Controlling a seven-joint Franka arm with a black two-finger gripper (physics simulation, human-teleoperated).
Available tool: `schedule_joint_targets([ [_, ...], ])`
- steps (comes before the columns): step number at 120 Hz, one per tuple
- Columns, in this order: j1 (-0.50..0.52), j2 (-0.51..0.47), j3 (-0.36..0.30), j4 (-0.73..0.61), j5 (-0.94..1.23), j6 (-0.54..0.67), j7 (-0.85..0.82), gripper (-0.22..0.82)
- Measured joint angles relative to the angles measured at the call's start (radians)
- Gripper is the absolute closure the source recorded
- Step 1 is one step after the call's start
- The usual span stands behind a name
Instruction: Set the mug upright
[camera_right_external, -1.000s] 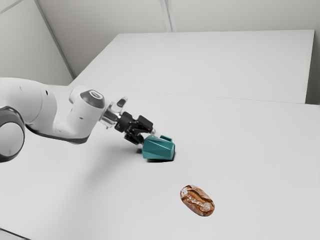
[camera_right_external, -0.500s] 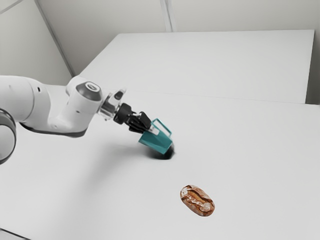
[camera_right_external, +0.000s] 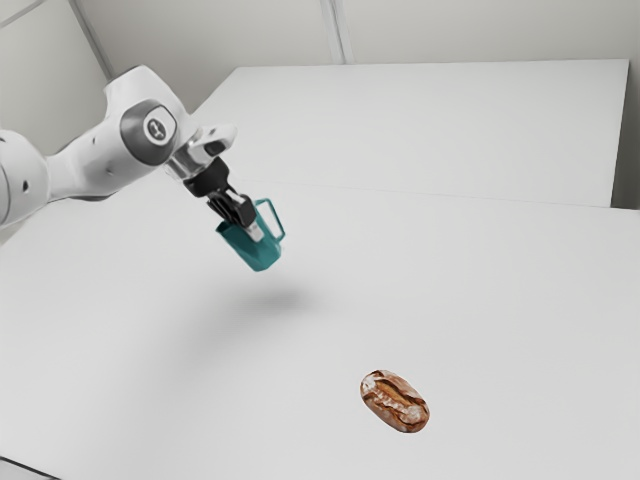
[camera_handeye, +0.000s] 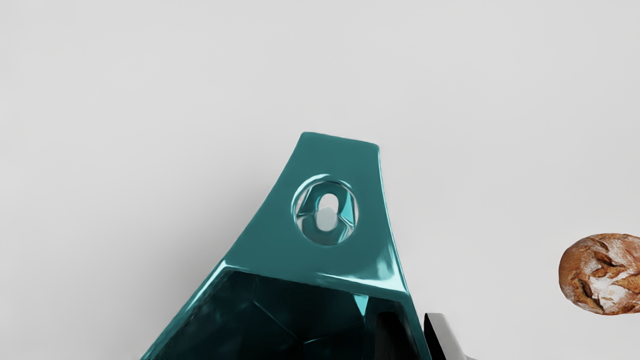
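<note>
Your black two-finger gripper (camera_right_external: 251, 229) clamps the wall of the glossy teal faceted mug (camera_right_external: 250, 250), tilted above the smooth white table (camera_right_external: 480, 300). Lifting is done; levelling, lowering and release remain.

mug (camera_right_external: 260, 256): in tool (camera_right_external: 249, 228), above table (camera_right_external: 520, 320) | bread (camera_right_external: 395, 401): on table, exterior view's right of mug (and in front)

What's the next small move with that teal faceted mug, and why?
I'd probably rotate the black two-finger hand closer to vertical before lowering. It grips the wall of the teal faceted mug, which leans with its base angled down toward the exterior view's right. Its shadow lies apart from it on the white table, so there seems room to level it.
</note>
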Motion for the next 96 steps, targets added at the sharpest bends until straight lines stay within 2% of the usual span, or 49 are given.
schedule_joint_targets([
  [23, 0.0, 0.013, -0.001, 0.037, 0.238, -0.024, -0.117, 0.74],
  [38, -0.001, 0.032, -0.031, 0.028, 0.328, -0.007, -0.183, 0.74],
  [96, -0.001, 0.141, -0.036, -0.019, 0.386, 0.097, -0.352, 0.74],
])
